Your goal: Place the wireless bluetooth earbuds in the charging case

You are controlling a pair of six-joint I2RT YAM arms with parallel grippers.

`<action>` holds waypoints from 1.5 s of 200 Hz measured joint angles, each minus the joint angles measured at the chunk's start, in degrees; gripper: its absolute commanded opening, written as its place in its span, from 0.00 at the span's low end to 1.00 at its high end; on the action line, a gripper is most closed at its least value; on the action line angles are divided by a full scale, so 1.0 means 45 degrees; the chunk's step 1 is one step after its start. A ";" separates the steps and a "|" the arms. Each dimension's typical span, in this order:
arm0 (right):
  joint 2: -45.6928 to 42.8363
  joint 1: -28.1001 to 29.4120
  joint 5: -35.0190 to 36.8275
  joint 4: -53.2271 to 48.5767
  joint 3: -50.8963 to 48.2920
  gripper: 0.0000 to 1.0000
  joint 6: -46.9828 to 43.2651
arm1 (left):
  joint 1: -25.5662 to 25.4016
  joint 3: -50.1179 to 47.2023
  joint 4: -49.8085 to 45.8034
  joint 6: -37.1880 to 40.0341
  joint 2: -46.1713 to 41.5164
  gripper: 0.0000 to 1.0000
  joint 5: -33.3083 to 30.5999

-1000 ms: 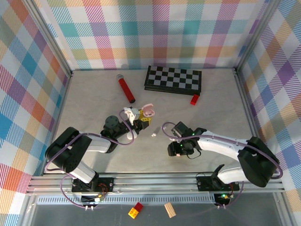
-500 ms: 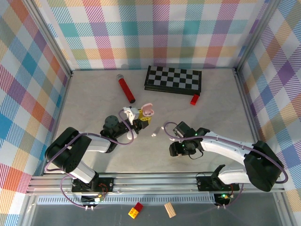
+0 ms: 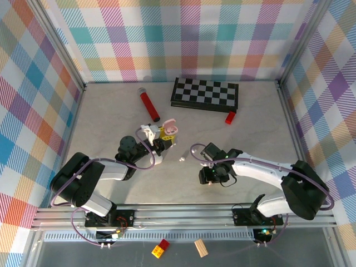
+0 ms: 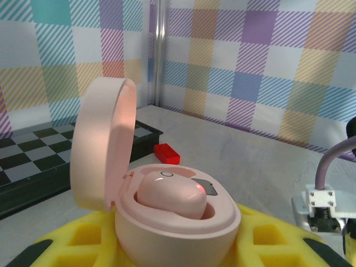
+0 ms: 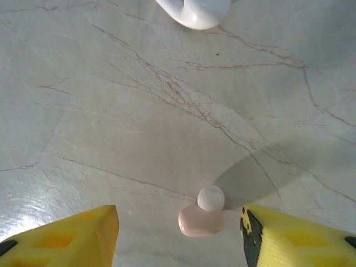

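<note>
Setting: a pale, veined bench [image 3: 105,119] walled on three sides by pastel plaid panels [image 3: 183,39], with a metal rail [image 3: 183,218] along the near edge.
Below the rail: a red-and-yellow block [image 3: 161,249] and a small wooden block [image 3: 200,248] lie close together.
Right claw [image 5: 179,238]: released. Its yellow fingers [image 5: 72,236] stand wide apart just above the bench, one on each side of the loose earbud, and neither touches it.
Loose earbud [image 5: 201,218]: pinkish with a round white tip. It lies on the bare bench between the right claw's fingers, and a soft shadow falls beside it. From the top view it is mostly hidden beneath the right claw.
Left claw [image 3: 164,138]: clenched on the charging case, which sits against its yellow pads [image 4: 72,245].
Charging case [image 4: 172,222]: pink, oval, held upright, with its lid [image 4: 103,147] swung open and standing up at the left.
Seated earbud [image 4: 169,197]: pink and glossy, resting in the case's well.
Far end: a red cylinder with a grey cap [image 3: 149,104] lies towards the left. A folded checkered board [image 3: 205,93] lies by the back wall, and a small red block [image 3: 230,117] sits just beside the board's right corner.
</note>
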 measured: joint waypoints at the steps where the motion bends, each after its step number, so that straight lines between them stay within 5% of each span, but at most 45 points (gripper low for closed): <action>1: 0.0010 0.0000 -0.0010 0.0015 -0.0005 0.59 0.0005 | 0.0000 0.0000 0.0000 -0.0005 0.0000 0.34 0.0000; 223: -0.0257 0.1501 -0.1030 0.0340 -0.0160 0.53 0.0214 | 0.0792 -0.0257 0.0000 -0.0525 -0.0525 0.34 0.0248; 268: -0.0709 0.1496 -0.0277 -0.0515 0.0238 0.54 -0.0194 | 0.0792 -0.0257 0.0000 -0.0525 -0.0525 0.34 0.0248; 300: 0.0282 0.1962 0.1753 -0.2137 0.1719 0.48 -0.0321 | 0.0884 -0.0253 -0.0005 -0.0529 -0.0525 0.34 0.0243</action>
